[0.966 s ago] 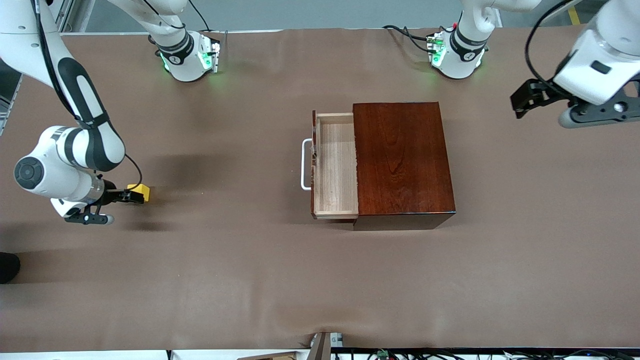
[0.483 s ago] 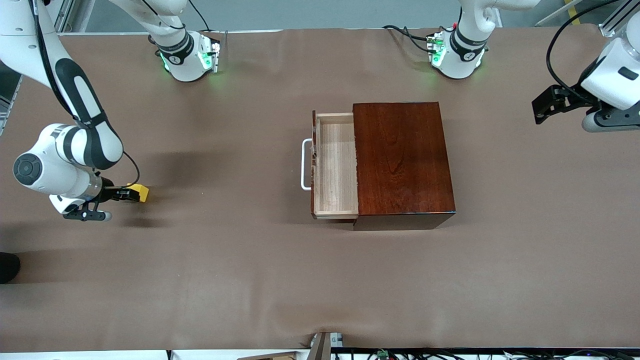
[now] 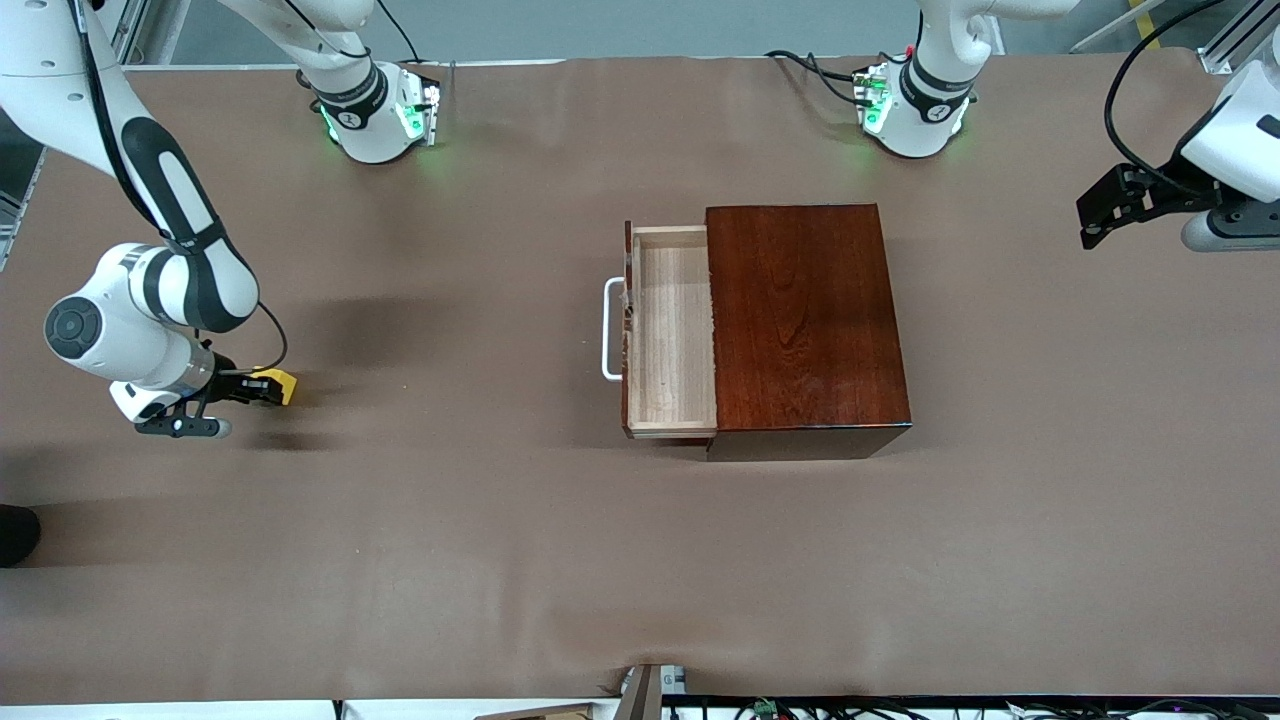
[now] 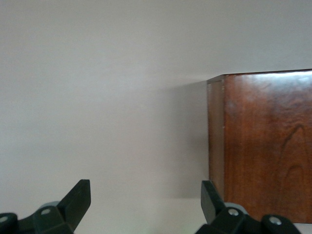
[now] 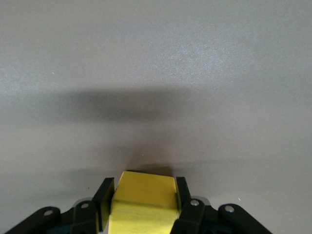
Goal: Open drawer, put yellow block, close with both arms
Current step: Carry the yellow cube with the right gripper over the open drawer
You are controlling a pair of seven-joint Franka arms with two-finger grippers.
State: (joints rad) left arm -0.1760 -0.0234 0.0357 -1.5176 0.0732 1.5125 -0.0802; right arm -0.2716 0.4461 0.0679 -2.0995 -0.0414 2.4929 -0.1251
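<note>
The small yellow block [image 3: 279, 382] is low at the table surface toward the right arm's end, and my right gripper [image 3: 262, 387] is shut on it. In the right wrist view the block [image 5: 144, 197] fills the gap of that gripper [image 5: 144, 194], a black finger pressed on each side. The drawer [image 3: 668, 330] stands pulled out of the dark mahogany box [image 3: 806, 318], its pale tray bare and its white handle [image 3: 607, 330] facing the right arm's end. My left gripper [image 3: 1092, 214] hangs open over the table's left-arm end. The left wrist view shows that gripper [image 4: 145, 197] with nothing between its fingers and the box [image 4: 267, 146] farther off.
Both arm bases [image 3: 380, 110] [image 3: 912, 105] with green lights stand along the table edge farthest from the front camera. The brown table cover [image 3: 480, 520] is bare between the block and the drawer. Cables lie at the table's near edge.
My right gripper has shut on the yellow block, which stayed where it was. The left arm has drawn back toward its own end of the table.
</note>
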